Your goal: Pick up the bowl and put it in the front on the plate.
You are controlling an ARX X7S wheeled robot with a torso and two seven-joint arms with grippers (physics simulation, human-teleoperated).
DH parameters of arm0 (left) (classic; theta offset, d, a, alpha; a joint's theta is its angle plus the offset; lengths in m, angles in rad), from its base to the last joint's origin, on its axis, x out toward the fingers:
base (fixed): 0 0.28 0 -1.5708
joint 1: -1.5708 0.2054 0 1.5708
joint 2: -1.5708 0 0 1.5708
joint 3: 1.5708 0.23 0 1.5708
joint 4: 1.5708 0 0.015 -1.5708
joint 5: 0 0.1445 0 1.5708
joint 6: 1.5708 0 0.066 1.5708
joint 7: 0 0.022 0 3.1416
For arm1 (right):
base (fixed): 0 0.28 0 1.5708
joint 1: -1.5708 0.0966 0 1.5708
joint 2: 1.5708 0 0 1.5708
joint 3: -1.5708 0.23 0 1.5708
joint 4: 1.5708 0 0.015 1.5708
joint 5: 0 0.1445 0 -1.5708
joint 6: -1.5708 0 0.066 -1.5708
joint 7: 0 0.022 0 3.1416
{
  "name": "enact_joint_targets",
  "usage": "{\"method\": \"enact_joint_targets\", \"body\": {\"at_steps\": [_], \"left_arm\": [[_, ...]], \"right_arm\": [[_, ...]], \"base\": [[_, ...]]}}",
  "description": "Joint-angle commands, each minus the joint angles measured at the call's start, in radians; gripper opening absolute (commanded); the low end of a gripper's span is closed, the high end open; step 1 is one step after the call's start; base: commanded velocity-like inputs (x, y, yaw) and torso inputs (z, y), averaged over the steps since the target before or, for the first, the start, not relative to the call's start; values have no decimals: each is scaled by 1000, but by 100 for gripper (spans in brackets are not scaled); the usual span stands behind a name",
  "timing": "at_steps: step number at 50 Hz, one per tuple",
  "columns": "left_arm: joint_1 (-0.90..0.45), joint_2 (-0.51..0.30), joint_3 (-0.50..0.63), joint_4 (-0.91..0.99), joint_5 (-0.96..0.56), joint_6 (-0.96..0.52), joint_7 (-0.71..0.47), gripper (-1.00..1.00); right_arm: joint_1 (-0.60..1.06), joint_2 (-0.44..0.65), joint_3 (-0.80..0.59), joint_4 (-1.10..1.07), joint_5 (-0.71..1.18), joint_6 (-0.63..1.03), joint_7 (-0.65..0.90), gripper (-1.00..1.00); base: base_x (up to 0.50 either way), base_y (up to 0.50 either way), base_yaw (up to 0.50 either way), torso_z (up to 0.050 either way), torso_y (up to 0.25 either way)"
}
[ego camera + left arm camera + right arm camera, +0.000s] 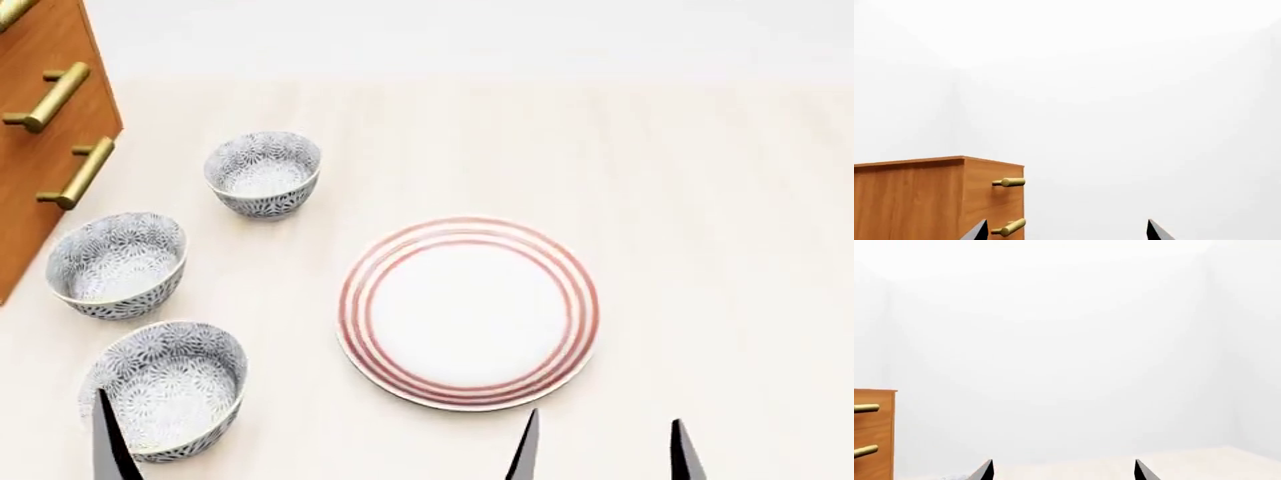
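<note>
The bowl (171, 388), nearest of 3 patterned bowls in a row, sits directly under the left gripper (1067, 231), whose fingertips stand apart, empty. The plate (469, 312) lies just ahead of the right gripper (603, 450), its fingertips likewise spread. A wooden drawer cabinet (40, 130) stands beyond the left gripper.

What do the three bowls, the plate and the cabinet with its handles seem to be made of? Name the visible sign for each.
Bowls: probably glazed ceramic, with printed grey-blue flowers.
Plate: likely glazed ceramic, smooth white with red rings.
Cabinet: wood or veneer, showing orange-brown grain.
Handles: brass-like metal, golden sheen.
</note>
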Motion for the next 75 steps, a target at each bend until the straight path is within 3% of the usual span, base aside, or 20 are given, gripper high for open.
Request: {"method": "enact_joint_targets", "body": {"at_steps": [1, 37, 47, 75], "left_arm": [[6, -5, 4, 6, 21, 28, -17, 100], [9, -35, 39, 15, 52, 45, -70, 100], [9, -43, 47, 20, 55, 44, -80, 100], [4, -64, 72, 12, 20, 32, -94, 100]], "right_arm": [[2, 7, -6, -10, -7, -17, 6, 100], [7, 48, -57, -1, -1, -32, 32, 100], [3, 58, -73, -12, -18, -70, 31, 100], [8, 75, -91, -3, 1, -61, 53, 100]], "base": [[500, 0, 0, 0, 0], [500, 0, 0, 0, 0], [21, 29, 0, 0, 0], [0, 428, 0, 0, 0]]}}
